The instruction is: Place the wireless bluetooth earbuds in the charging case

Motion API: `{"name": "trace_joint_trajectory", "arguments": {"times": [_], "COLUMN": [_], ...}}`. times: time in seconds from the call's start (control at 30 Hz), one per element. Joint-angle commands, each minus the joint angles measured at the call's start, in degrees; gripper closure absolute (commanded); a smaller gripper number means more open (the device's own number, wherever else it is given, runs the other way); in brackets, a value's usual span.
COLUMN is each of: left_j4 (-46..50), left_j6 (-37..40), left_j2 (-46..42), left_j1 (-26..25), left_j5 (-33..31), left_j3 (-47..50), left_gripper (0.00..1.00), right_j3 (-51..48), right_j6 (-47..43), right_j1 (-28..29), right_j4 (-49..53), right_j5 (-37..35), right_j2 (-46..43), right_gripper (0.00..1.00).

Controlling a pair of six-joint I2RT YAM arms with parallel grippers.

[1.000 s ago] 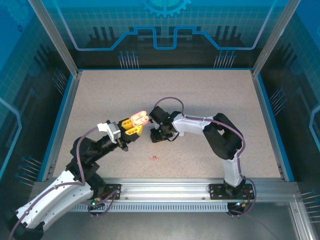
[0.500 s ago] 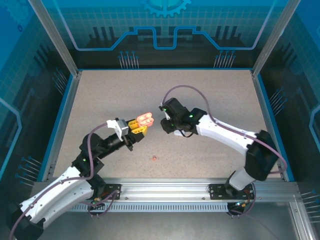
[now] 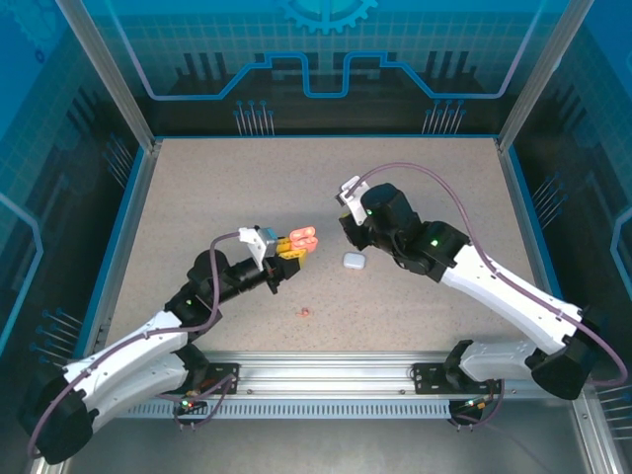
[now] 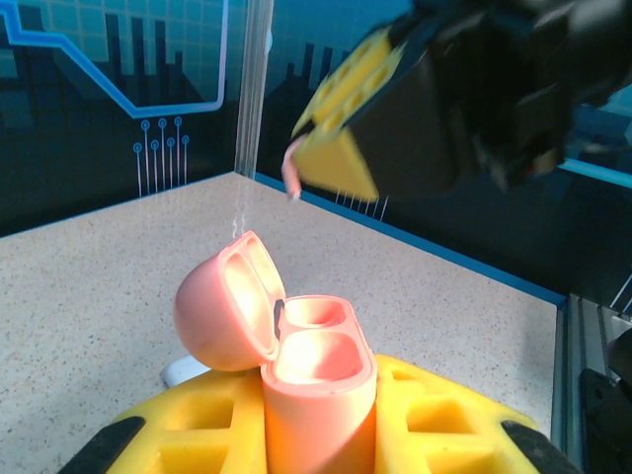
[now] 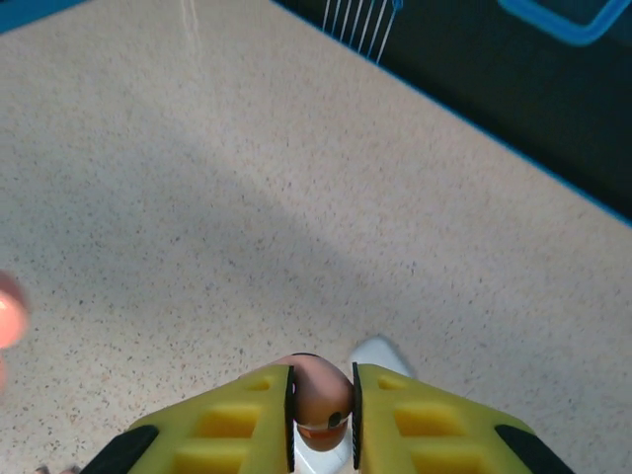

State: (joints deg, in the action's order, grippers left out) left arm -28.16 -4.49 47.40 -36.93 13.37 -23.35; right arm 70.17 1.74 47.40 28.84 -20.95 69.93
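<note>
Bringing the held earbud toward the open case

We see both arms shifted over the last second. The right pincer (image 3: 346, 233) has lifted off the speckled beige counter (image 3: 197, 197) and swung back and to the right. The left pincer (image 3: 296, 247) has pushed forward with the salmon-pink rounded plastic charging case (image 3: 303, 239), lid hinged open. A small white rounded-square case (image 3: 354, 261) now lies uncovered where the right pincer was working. We judge the pick done and the insert approach begun; nothing is in the pink case yet.

Left pincer is clenched on the pink case body, holding it upright off the counter. Right pincer is clenched on a pinkish-red stemmed earbud (image 5: 321, 393).

Right wrist view gives us the earbud pinched between the yellow fingers, with the white case just beneath. Left wrist view gives us both wells of the pink case empty, and the right pincer above and beyond it, stem hanging out, not touching. Top view adds a tiny red piece (image 3: 304, 312) loose on the counter nearer the bases, likely another earbud.
</note>
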Motion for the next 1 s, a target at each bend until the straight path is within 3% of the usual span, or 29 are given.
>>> {"name": "trace_joint_trajectory", "arguments": {"times": [0.0, 0.4, 0.97], "left_j4": [-4.2, -8.6, -9.3], "left_j6": [-0.8, -2.2, -2.3], "left_j2": [1.3, 5.3, 5.5], "left_j1": [-0.5, -0.6, -0.6], "left_j5": [2.1, 3.5, 3.6], "left_j3": [-1.6, -2.0, -1.9], "left_gripper": [1.00, 1.00, 1.00], "right_j3": [-0.2, -6.6, -7.2], "right_j6": [-6.0, -10.9, -10.3], "right_j1": [2.4, 10.0, 13.9], "right_j4": [-5.0, -15.9, -17.5], "right_j5": [-0.5, 0.5, -0.1], "right_j2": [-2.9, -6.9, -1.7], "right_gripper": [0.79, 0.79, 0.79]}}
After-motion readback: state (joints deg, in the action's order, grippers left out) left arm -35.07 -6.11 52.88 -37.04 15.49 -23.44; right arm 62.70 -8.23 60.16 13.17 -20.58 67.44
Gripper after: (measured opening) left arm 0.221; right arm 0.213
